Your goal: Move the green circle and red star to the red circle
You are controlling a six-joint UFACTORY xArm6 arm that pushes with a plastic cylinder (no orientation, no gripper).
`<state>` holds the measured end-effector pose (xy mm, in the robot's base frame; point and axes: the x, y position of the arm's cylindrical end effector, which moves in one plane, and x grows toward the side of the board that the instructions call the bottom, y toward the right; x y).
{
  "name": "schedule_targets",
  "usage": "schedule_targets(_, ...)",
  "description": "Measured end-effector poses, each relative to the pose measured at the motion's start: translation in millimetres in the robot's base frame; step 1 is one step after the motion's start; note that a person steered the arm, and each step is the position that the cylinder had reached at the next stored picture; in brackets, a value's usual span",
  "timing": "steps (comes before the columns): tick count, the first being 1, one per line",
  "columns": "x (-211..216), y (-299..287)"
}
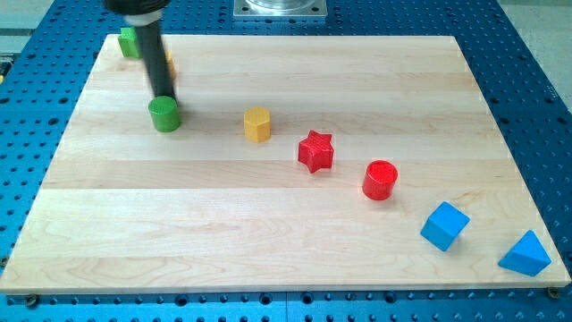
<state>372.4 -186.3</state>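
While my tip point(164, 97) stands at the upper edge of the green circle point(164, 114), apparently touching it, the step in hand is judged to be the first push: driving that block toward the red circle point(380, 179). No hand or jaw is fitted; the rod holds nothing and can only push.

Layout, from the view's left to right:
- A second green block point(130, 42) sits at the board's top left corner, with a yellow-orange block point(168, 64) mostly hidden behind the rod; its shape cannot be made out.
- The green circle lies left of centre, well apart from its target.
- A yellow block point(257, 123), roughly hexagonal, lies directly between the green circle and the red star point(315, 150).
- The red star sits near the red circle, to its upper left.
- Two blue blocks, a blue cube point(444, 224) and a blue wedge-shaped block point(525, 254), occupy the bottom right.

Next move: the tip should be repositioned to the green circle's left side, then pushed rightward and slightly downward, routed below the yellow block to avoid carrying it along.

Containers: none is present; all blocks rest on the bare wooden board point(268, 241).
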Motion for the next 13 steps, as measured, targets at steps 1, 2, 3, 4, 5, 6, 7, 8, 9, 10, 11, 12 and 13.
schedule_targets(1,56,50)
schedule_targets(2,56,75)
schedule_targets(3,45,25)
schedule_targets(4,86,22)
schedule_targets(5,115,113)
schedule_targets(6,119,110)
schedule_targets(7,137,115)
schedule_targets(8,137,193)
schedule_targets(9,137,230)
schedule_targets(10,110,187)
schedule_targets(11,53,208)
schedule_targets(12,46,236)
schedule_targets(13,77,255)
